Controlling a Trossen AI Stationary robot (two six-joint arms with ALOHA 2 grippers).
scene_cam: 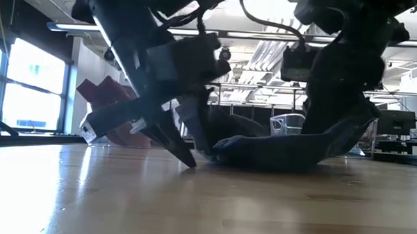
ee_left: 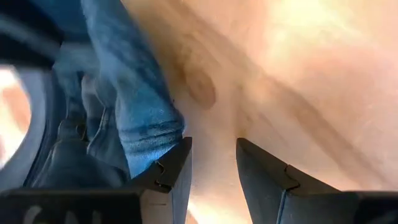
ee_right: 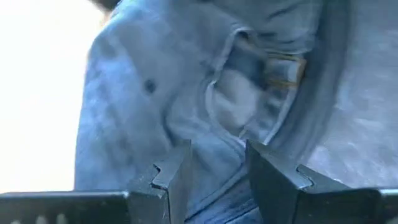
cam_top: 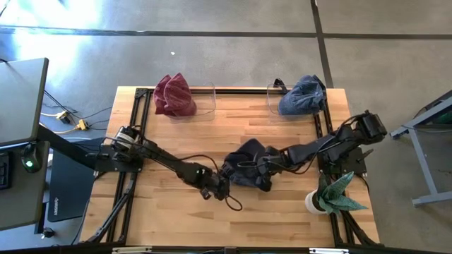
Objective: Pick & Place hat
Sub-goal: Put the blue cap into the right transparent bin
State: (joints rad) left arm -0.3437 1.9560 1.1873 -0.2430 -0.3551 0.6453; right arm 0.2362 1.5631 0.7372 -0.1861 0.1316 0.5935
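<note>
The hat (cam_top: 248, 159) in the middle was dark, washed denim blue. A lighter blue hat (cam_top: 302, 97) sat at the back, a maroon hat (cam_top: 174, 95) beside it. The table (cam_top: 176, 212) was pale wood with black edging, and the plant (cam_top: 337, 195) green in a white pot.

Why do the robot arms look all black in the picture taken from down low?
Low view: bright windows and ceiling lights behind turn the arms and the dark blue hat into shadowy shapes, and the wooden table shines. Right wrist view: one side is washed out white. Left wrist view: glare on the wood.
</note>
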